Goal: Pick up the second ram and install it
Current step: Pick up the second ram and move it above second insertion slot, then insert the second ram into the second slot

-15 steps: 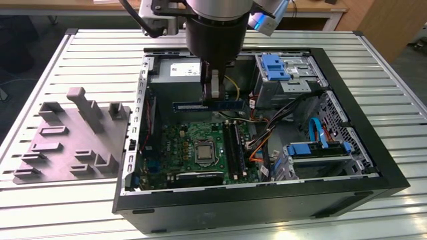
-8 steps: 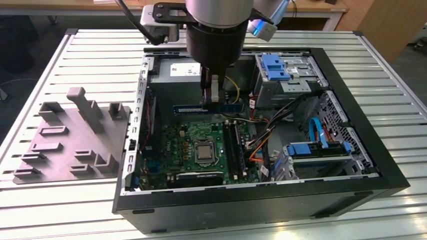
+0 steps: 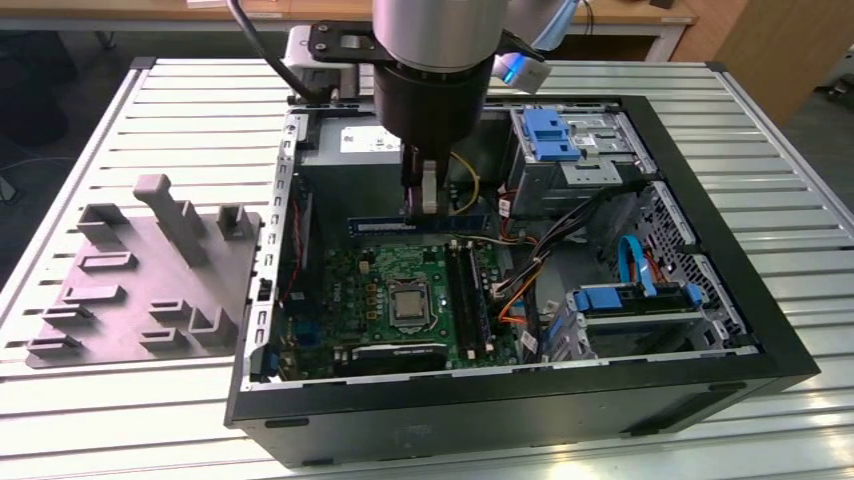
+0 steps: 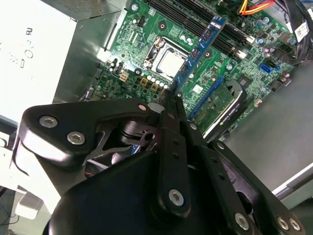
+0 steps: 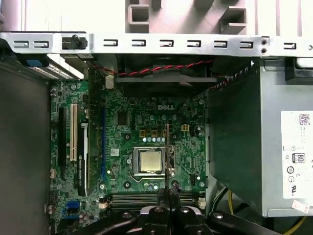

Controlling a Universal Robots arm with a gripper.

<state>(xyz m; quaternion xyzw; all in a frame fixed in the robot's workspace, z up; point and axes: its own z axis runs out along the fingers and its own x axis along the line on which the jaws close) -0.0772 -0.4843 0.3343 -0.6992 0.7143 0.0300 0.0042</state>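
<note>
The end effector (image 3: 424, 203) reaches down into the open computer case (image 3: 534, 410) with its fingers pressed together on the second ram (image 3: 400, 226), pinching the blue stick near its middle. The stick stands on edge with its long side level. It is lifted clear above the green motherboard (image 3: 360, 290) and is not seated in any slot. In the exterior view it lies just in front of the grey power supply (image 3: 350, 146) and beyond the processor socket (image 3: 404, 303). It runs crosswise to the black slot rails (image 3: 461, 285) on the socket's far side toward the exterior view's right. In the second wrist view the second ram (image 4: 198, 51) sticks out past the closed fingertips (image 4: 172, 98), and its row of dark chips is plain to see. In the first wrist view it shows edge-on as a thin line (image 5: 167, 152) beside the socket. Bright blue drive brackets (image 3: 547, 130) sit at the case's far corner. On the slatted tabletop (image 3: 134, 120), at the exterior view's left, lies a grey fixture (image 3: 147, 270) with upright posts.
</note>
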